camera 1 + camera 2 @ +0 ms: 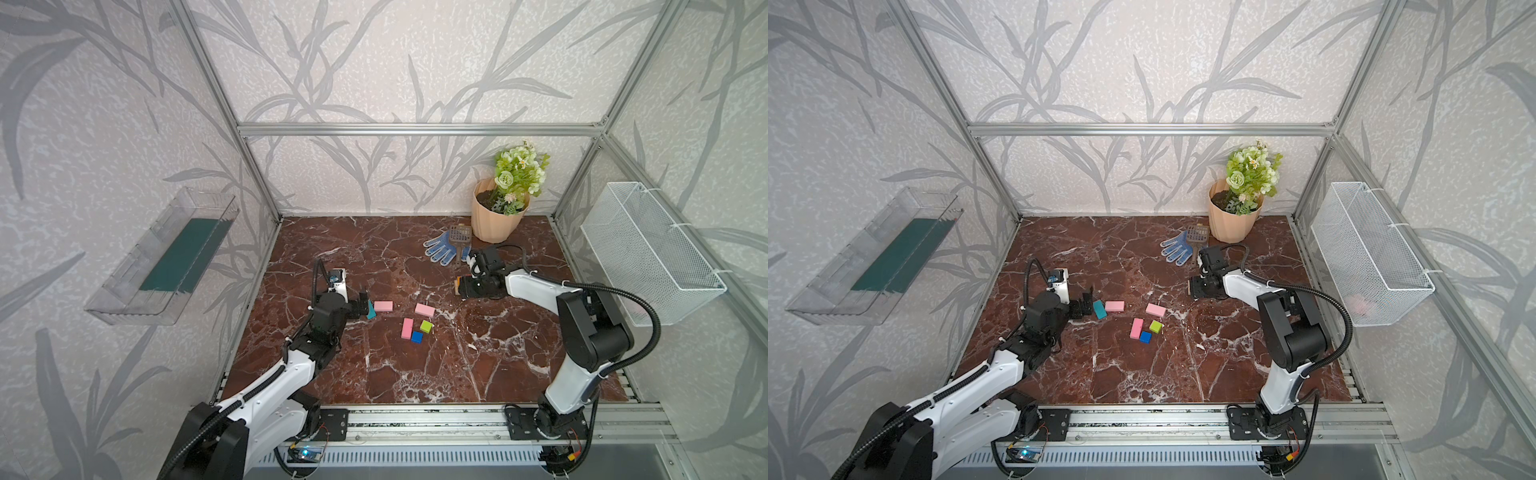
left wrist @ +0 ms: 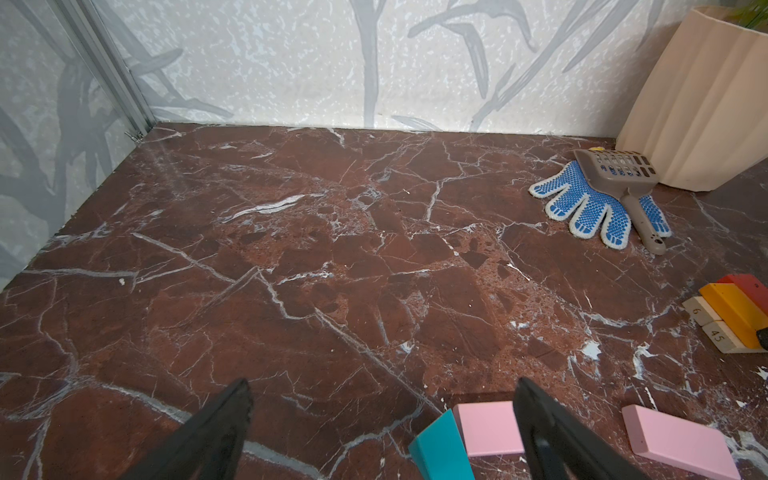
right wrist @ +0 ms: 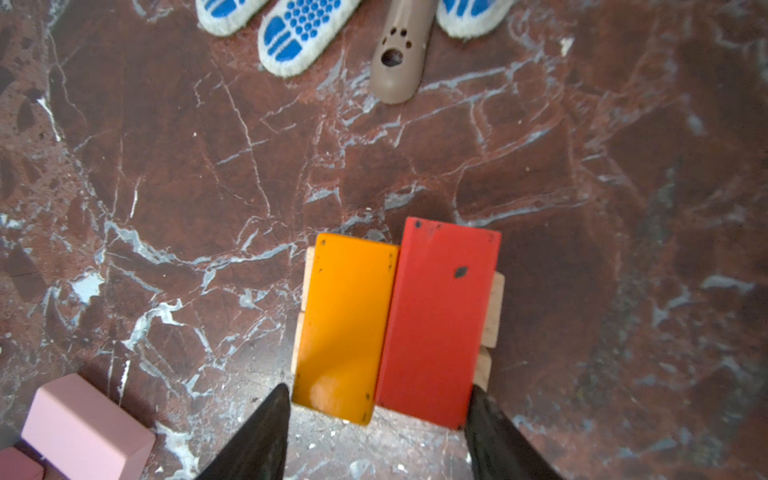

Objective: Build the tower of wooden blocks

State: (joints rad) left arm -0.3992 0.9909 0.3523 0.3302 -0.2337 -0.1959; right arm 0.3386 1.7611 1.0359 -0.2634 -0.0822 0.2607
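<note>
The tower is a low stack: an orange block (image 3: 345, 328) and a red block (image 3: 436, 324) lie side by side across tan blocks (image 3: 492, 307). My right gripper (image 3: 379, 390) is open, its tips flanking the near ends of this pair (image 1: 458, 284). My left gripper (image 2: 382, 415) is open low over the table. A teal block (image 2: 442, 451) stands tilted between its fingers, next to a pink block (image 2: 488, 428). In both top views two more pink blocks (image 1: 424, 309) (image 1: 407, 328), a green cube (image 1: 426, 326) and a blue cube (image 1: 417, 336) lie at mid-table.
A blue dotted glove (image 1: 444, 248) with a grey scoop (image 1: 460, 237) on it lies just behind the right gripper. A beige flowerpot (image 1: 496, 220) stands in the back right corner. A wire basket (image 1: 648, 249) and a clear tray (image 1: 166, 257) hang on the side walls.
</note>
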